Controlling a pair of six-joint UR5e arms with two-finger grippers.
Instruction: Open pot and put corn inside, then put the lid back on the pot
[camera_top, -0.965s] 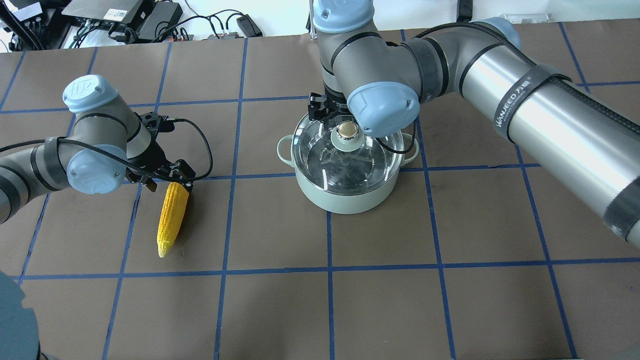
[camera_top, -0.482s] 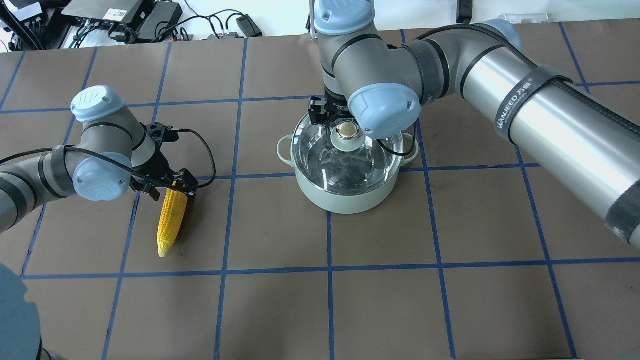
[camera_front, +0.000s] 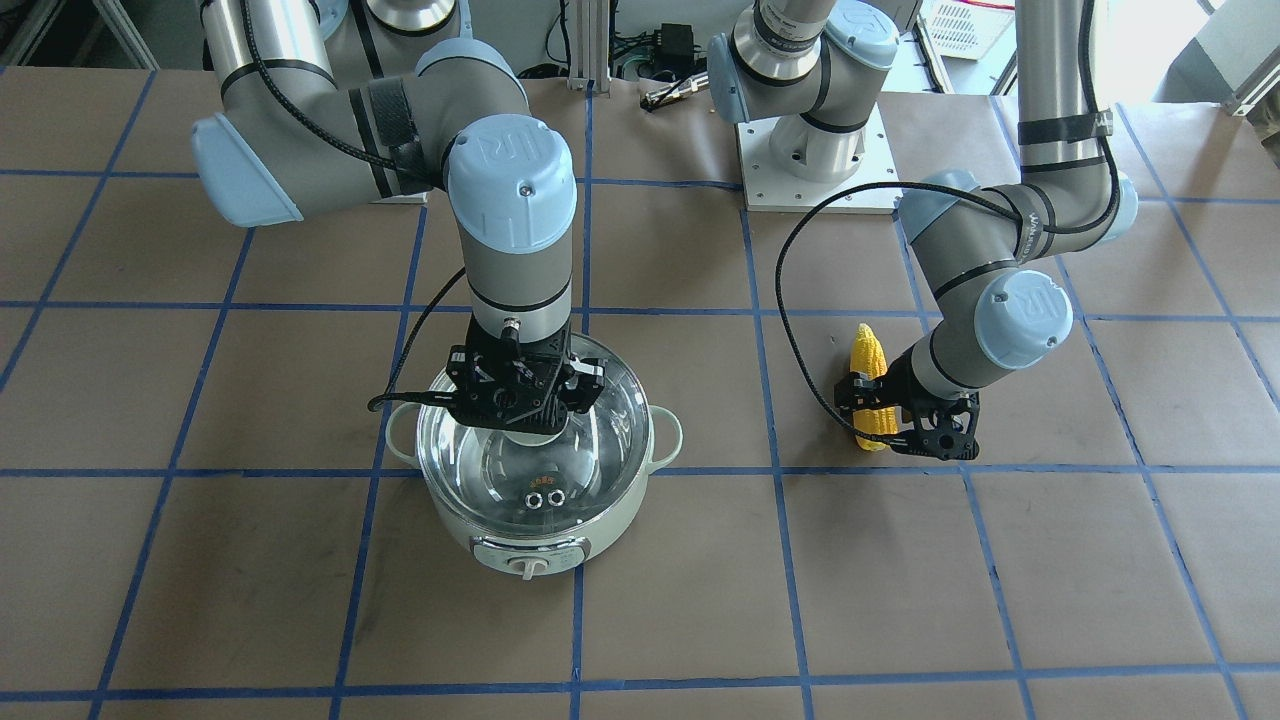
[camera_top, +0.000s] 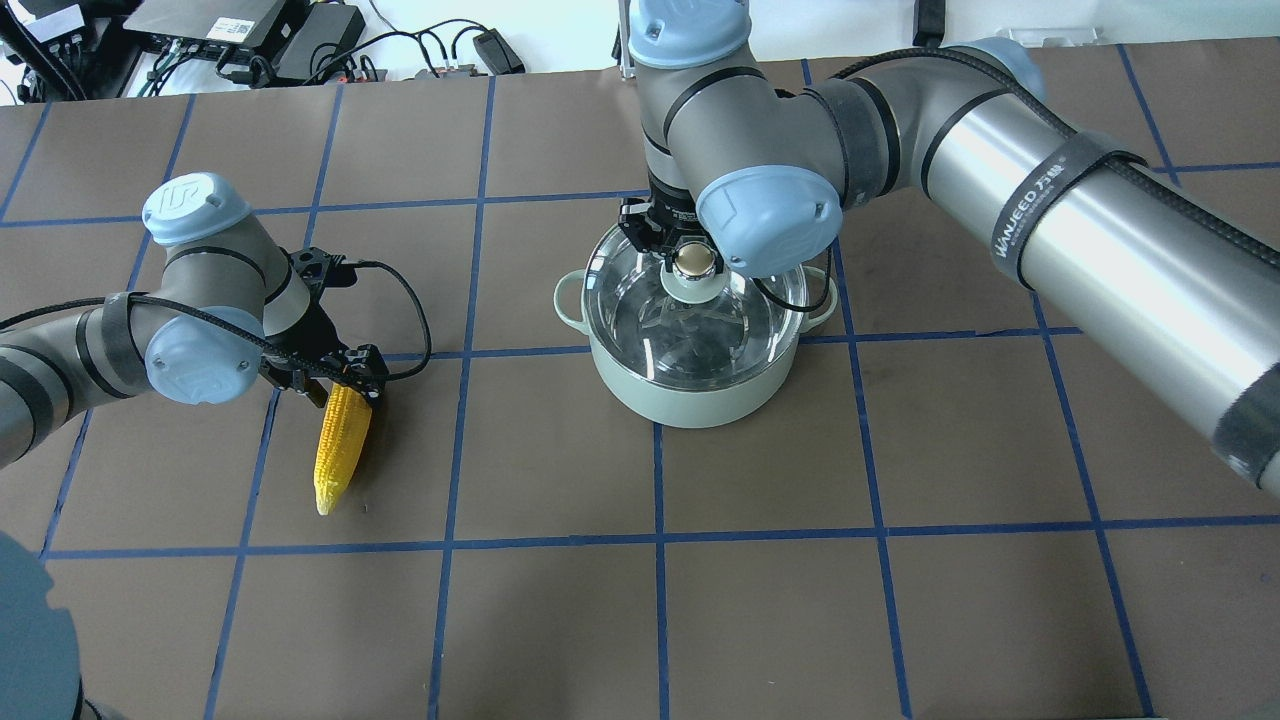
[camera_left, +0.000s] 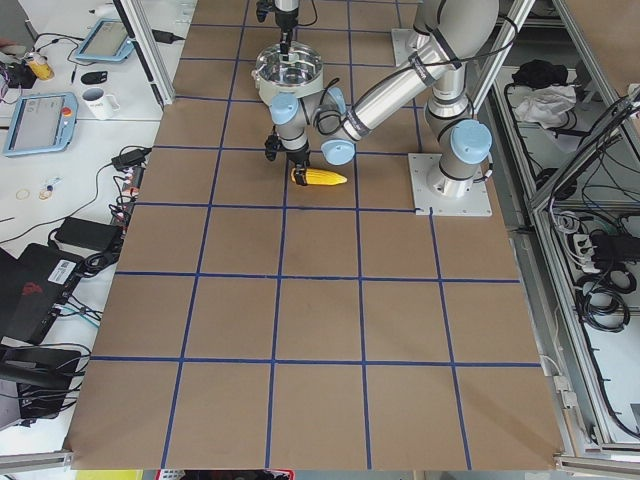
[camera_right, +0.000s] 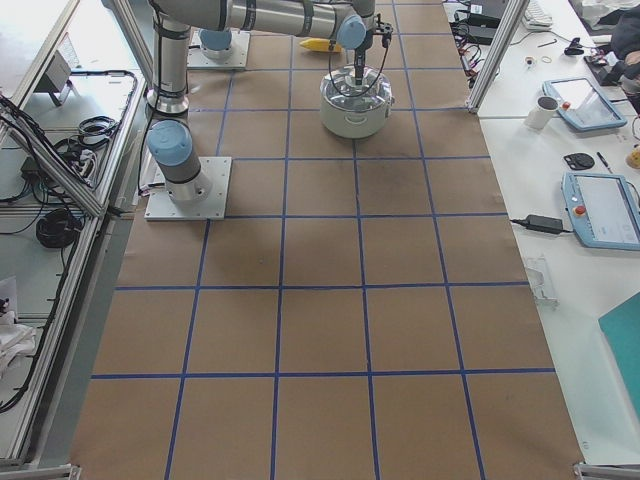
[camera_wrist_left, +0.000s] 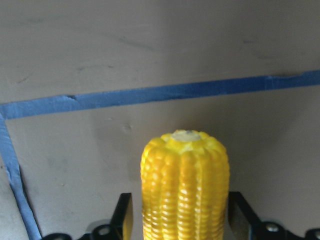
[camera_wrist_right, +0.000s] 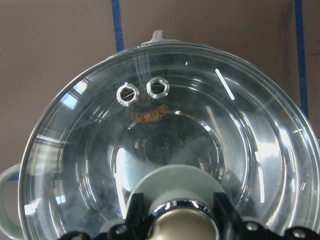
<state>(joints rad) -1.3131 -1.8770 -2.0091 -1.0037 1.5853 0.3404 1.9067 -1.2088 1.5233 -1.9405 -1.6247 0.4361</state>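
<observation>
Lid (camera_top: 640, 312) sits on pot (camera_top: 690, 402); right gripper (camera_front: 527, 420) straddles knob (camera_wrist_right: 182, 227) for lifting, clamped on it. Well left of pot, left gripper (camera_top: 342, 382) brackets corn (camera_top: 336, 455), jaws wide apart.

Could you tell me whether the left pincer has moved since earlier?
Yes; left pincer slid along the yellow ear of corn, away from the blue tape line.

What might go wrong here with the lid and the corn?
The right arm's jaws sit around the small round knob of the glass lid; an off-centre grip could let it slip or tilt against the pot. The left arm's jaws straddle the corn near its blunt end, so the long tapered end could droop or swing when lifted.
</observation>
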